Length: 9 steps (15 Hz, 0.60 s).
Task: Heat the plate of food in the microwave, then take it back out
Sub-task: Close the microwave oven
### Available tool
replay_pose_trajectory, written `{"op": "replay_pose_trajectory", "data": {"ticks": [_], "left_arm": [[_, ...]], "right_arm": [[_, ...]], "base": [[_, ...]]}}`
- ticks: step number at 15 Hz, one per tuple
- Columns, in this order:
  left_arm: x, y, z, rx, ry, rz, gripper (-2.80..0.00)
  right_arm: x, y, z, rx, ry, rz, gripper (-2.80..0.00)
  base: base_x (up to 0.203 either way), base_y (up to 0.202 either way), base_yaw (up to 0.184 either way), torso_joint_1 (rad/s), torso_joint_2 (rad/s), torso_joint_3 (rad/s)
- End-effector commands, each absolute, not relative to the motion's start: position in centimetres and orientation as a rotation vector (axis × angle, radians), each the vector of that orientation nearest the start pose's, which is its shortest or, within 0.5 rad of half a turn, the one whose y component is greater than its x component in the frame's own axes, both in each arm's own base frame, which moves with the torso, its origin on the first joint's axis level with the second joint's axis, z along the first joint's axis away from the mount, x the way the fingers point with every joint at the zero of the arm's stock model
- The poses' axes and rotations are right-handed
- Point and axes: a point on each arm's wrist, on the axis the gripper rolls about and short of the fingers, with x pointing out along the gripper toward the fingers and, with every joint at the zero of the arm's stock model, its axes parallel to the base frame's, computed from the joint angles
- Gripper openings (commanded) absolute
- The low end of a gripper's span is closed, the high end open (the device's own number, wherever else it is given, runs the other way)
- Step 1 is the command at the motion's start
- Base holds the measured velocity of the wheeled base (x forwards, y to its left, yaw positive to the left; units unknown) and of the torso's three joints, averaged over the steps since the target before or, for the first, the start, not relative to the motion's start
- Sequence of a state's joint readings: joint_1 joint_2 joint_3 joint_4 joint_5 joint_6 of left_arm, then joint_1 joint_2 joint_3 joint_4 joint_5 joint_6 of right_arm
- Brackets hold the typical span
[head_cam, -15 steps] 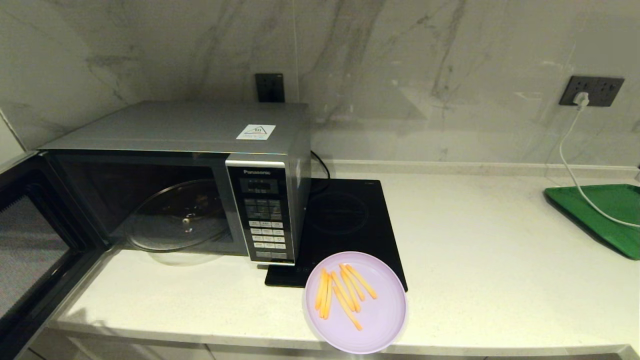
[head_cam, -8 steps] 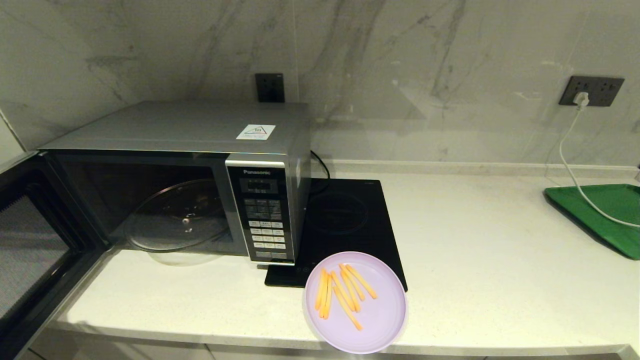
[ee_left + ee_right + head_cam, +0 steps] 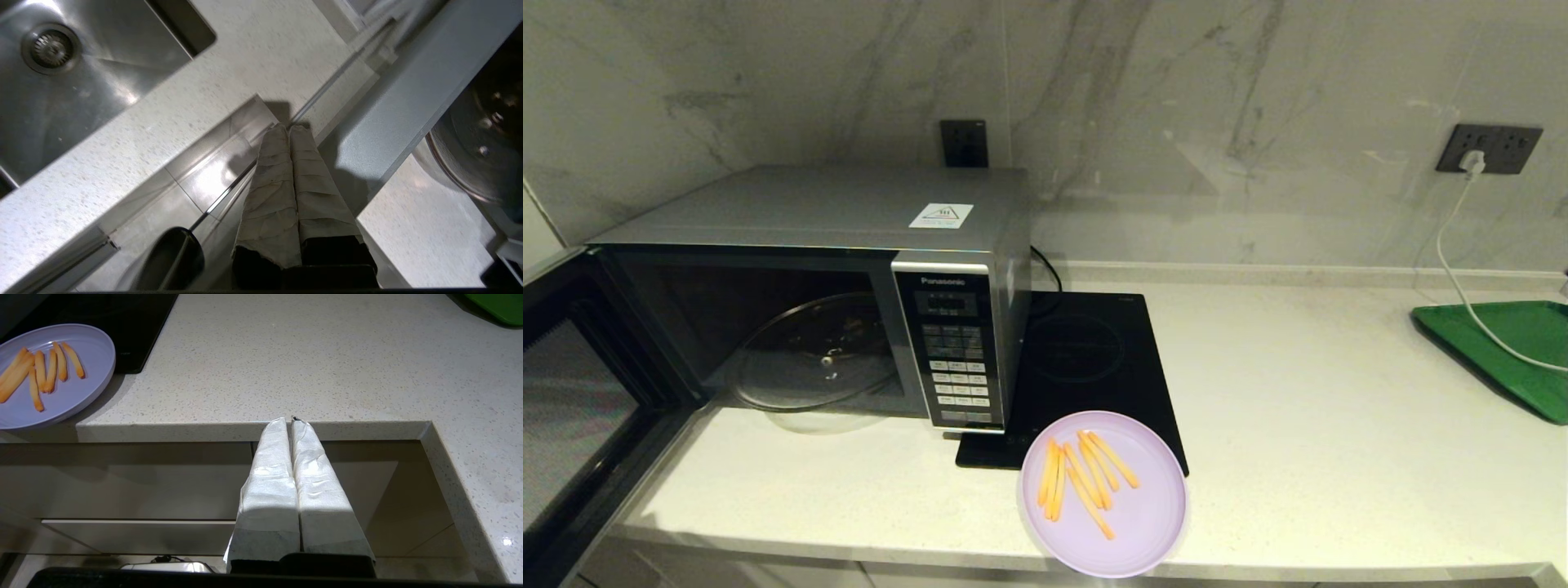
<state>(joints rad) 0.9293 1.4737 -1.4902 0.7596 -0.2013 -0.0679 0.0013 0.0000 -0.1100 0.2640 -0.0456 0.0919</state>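
We are seeing the microwave (image 3: 849, 269) cavity standing open, its door (image 3: 580, 392) jutting out at nine o'clock; the induction hob (image 3: 1086, 359) is crowding the plate (image 3: 1104, 492) at twelve o'clock.

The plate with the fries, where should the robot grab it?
Probably the front rim of the plate, where it pokes out past the counter edge. A finger can slip underneath there, coming from the robot's side; the fries lie farther back, clear of that rim.

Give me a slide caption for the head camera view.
Microwave door open, turntable bare; plate of food waits at the counter edge, partly on the black hob.
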Motion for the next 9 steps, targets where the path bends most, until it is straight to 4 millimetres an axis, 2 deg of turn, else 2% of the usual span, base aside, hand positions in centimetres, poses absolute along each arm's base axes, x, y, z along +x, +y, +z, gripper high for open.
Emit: {"op": "replay_pose_trajectory", "data": {"ticks": [1,5,9], "left_arm": [[13.4,16.1,30.8,-0.489,0.645,0.688,-2.80],[13.4,13.5,31.1,-0.507,0.645,0.628,-2.80],[13.3,9.3,30.8,-0.512,0.653,0.496,-2.80]], "right_arm": [[-3.3,-0.1,7.8,0.088,0.153,-0.051,-2.80],[-3.3,-0.1,7.8,0.088,0.153,-0.051,-2.80],[-3.3,-0.1,7.8,0.088,0.154,-0.052,-2.80]], "base": [[0.000,0.000,0.000,0.000,0.00,0.000],[0.000,0.000,0.000,0.000,0.00,0.000],[0.000,0.000,0.000,0.000,0.00,0.000]]}}
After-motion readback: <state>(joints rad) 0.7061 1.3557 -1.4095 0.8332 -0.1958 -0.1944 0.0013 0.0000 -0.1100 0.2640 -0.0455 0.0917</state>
